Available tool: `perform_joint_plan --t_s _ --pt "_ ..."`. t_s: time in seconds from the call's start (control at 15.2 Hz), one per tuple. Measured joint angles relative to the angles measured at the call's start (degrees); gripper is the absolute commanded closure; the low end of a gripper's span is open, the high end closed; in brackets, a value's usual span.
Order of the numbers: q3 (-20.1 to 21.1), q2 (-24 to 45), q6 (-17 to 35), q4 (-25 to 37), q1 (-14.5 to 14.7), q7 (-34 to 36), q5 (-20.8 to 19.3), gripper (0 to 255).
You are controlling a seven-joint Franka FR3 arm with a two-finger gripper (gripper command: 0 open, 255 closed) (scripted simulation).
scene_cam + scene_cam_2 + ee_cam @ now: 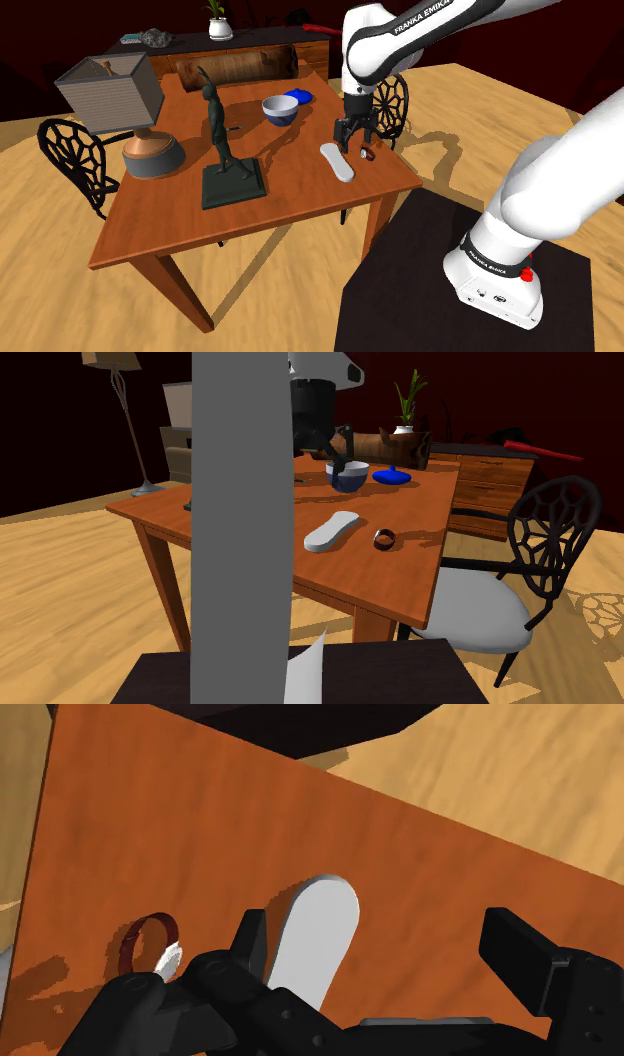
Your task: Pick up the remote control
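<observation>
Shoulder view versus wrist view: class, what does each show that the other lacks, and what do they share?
Shoulder view's own: the lamp, the dark statue, the bowl, the blue dish, a chair and the arm's stand. Wrist view's own: the look along the fingers, which stand apart, with the white remote lying between them, nearer one finger. Shared: the remote, the dark red ring beside it, the wooden table and the gripper.
</observation>
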Motion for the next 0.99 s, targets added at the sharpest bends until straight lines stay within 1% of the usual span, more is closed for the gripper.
perform_joint_plan --t_s 0.2,0.33,0.46,0.73,0.99 --pt "0.0 5.55 6.27 0.78 -1.08 3.19 -0.73 0" --pt "-0.22 10.34 9.58 3.3 -1.84 5.24 -1.41 0" --pt "-0.45 14.06 13.28 4.22 -2.43 7.53 -2.09 0" --pt "-1.31 22.12 18.32 9.02 -3.35 11.73 -3.44 0" --pt "-1.43 24.78 21.5 8.85 -3.36 12.75 -3.68 0"
